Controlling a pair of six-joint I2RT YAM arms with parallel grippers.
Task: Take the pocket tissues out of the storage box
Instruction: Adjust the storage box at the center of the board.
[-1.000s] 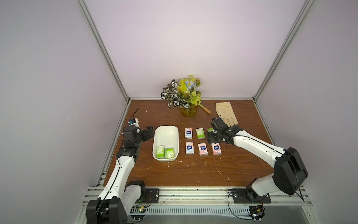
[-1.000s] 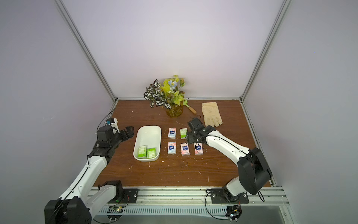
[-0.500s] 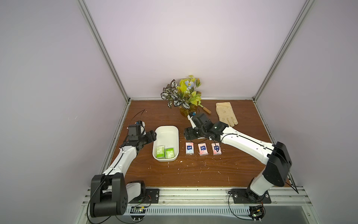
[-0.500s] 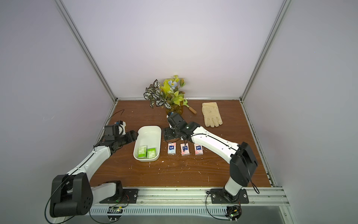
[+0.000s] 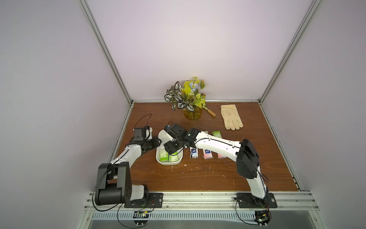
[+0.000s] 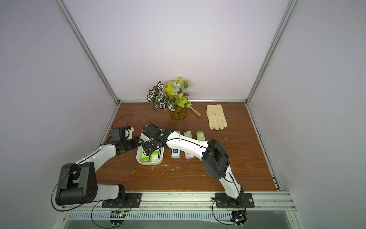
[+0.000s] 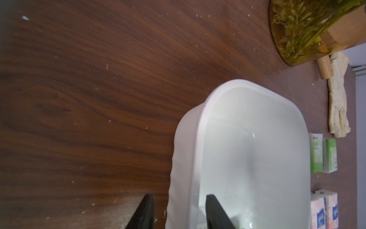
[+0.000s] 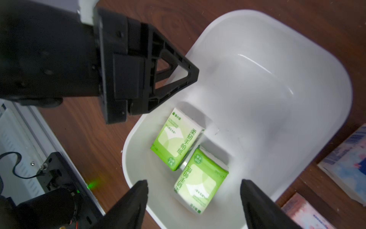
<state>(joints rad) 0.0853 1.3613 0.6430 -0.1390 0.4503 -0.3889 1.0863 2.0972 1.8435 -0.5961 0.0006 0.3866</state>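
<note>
Two green-and-white pocket tissue packets are lying in the shallow white plastic storage box, under the open right end effector; the other packets are lying beside it on the wooden tabletop. The left end effector is straddling its rim, grip unclear

Walls: pale purple walls are standing all around.
Table: the brown wooden table is showing little white specks.

White-and-black left arm and right arm reach inward.
Black left gripper narrowly parted; black right gripper gaping wide, angled down.
</note>
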